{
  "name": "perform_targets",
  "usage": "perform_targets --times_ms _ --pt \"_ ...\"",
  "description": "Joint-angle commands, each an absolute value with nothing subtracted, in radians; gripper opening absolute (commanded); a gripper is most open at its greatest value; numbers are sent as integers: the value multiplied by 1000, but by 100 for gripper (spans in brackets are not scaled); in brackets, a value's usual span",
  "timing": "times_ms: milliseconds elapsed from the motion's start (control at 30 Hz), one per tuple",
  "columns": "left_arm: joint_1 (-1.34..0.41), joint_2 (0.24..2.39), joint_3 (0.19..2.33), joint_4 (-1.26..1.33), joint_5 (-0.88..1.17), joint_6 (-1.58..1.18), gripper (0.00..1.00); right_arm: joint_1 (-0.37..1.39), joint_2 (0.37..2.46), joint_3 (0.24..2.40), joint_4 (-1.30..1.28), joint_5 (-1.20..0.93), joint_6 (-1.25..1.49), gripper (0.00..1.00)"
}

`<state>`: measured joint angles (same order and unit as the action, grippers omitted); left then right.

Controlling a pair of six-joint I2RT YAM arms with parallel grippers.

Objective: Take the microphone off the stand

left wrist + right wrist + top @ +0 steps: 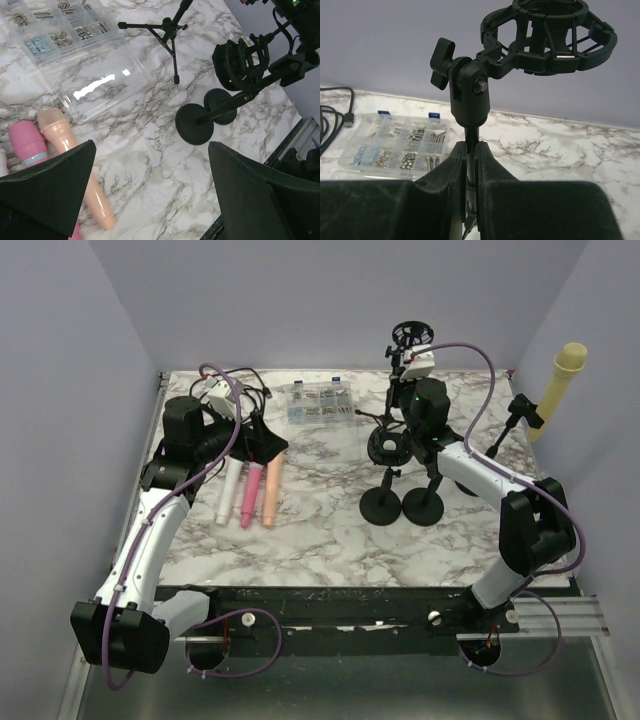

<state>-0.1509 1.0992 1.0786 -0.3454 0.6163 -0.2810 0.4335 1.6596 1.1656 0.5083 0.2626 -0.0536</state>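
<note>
A cream microphone [562, 380] stands tilted in the clip of a small black stand [520, 416] at the table's right edge, away from both grippers. My right gripper [403, 408] [471, 150] is shut on the thin pole of a tripod stand [470, 107] [170, 30]. The black shock mount [550, 35] [410, 335] on top of that stand shows no microphone. My left gripper [262, 445] [150, 150] hangs open over the marble. It is above the heads of the white [232, 490], pink [250, 495] [27, 145] and peach [271, 492] [70, 155] microphones lying there.
Two stands with round bases [380, 505] [422, 505] and a shock mount [388, 448] [240, 60] stand in front of my right arm. A clear parts box [320, 402] [65, 30] [400, 142] lies at the back centre, with cables [255, 395] [332, 115] at the back left.
</note>
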Motion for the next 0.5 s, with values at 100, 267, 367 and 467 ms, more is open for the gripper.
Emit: perform_targets --times_ms 100,267,367,467 --pt "-141 1099 1047 -247 692 -324 98 384 1554 1171 634 150 -72 1" --pt "-141 1104 1035 -218 592 -389 99 383 1549 1217 579 -110 -79 1" --pt "-140 1085 1024 -213 519 -402 99 383 1568 1243 588 -232 -27 1" --pt "-135 1070 1026 -237 460 -400 98 388 1586 1279 568 -385 32 1"
